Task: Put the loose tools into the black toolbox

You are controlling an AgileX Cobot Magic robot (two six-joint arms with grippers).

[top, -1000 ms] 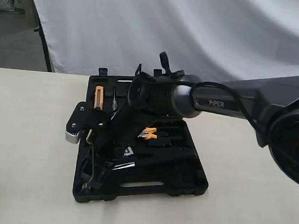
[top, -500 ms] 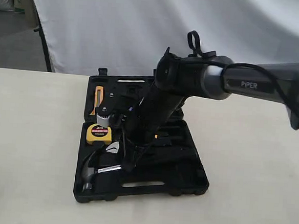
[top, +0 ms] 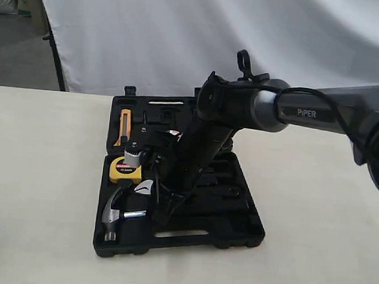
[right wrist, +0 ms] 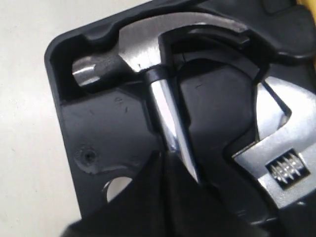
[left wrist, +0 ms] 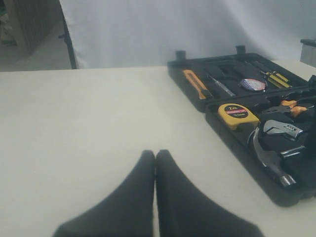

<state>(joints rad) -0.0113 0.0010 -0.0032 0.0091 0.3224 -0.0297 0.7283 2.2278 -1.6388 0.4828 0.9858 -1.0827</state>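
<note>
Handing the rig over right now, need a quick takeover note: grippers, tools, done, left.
Left gripper: shut, empty, over the bare table beside the black toolbox.
Right gripper: shut, empty, tips by the shaft of the black-handled steel claw hammer.
Hammer, silver adjustable wrench and yellow tape measure: all lying in the toolbox.
Done: all three tools in.
Left: no loose tool in view; probably just lift the right arm clear.

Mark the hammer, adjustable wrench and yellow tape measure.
hammer (right wrist: 148,37), right wrist view, on the steel head.
adjustable wrench (right wrist: 291,133), right wrist view, on its jaw end.
yellow tape measure (left wrist: 238,114), left wrist view, on its top face.
</note>
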